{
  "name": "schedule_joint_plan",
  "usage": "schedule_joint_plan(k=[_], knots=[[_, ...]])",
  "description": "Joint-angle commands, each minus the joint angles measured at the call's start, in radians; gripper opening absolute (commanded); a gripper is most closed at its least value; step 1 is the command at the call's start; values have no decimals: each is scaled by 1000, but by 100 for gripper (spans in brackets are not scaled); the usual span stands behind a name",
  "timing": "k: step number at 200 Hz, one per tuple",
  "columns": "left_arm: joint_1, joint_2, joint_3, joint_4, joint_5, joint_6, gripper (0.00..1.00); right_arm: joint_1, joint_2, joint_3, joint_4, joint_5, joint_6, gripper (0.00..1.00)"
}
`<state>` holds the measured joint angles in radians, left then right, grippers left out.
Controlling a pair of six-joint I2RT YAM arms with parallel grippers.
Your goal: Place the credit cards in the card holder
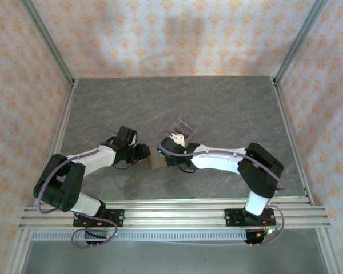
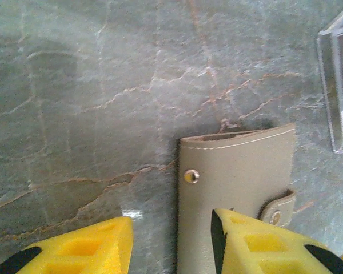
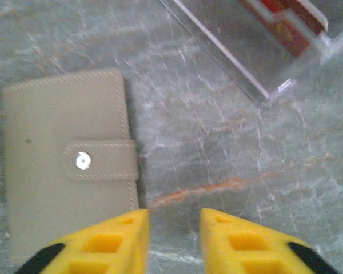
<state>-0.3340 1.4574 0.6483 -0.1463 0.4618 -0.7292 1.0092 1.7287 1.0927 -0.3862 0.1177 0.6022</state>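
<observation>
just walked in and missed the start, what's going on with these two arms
A tan card holder lies flat in the middle of the table. The left hand and the right hand hang open close over it from opposite sides, neither gripping anything. The cards sit in the clear stand beside it, not yet picked up.

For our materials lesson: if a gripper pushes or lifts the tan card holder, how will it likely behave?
The card holder lies flat on the smooth table, so a push would probably slide it. Its stitched leather-like cover looks soft and may bend if lifted by an edge. Its snapped strap should keep it closed.
</observation>
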Motion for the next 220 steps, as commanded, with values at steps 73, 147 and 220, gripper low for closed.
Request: schedule_joint_plan(k=[73, 147, 220], knots=[[10, 102, 138, -58, 11, 52, 27, 6, 125, 200, -52, -69, -116, 29], [12, 135, 88, -35, -35, 60, 24, 6, 229, 255, -62, -107, -130, 29], [12, 136, 47, -5, -35, 57, 24, 28, 311, 312, -128, -8, -113, 37]])
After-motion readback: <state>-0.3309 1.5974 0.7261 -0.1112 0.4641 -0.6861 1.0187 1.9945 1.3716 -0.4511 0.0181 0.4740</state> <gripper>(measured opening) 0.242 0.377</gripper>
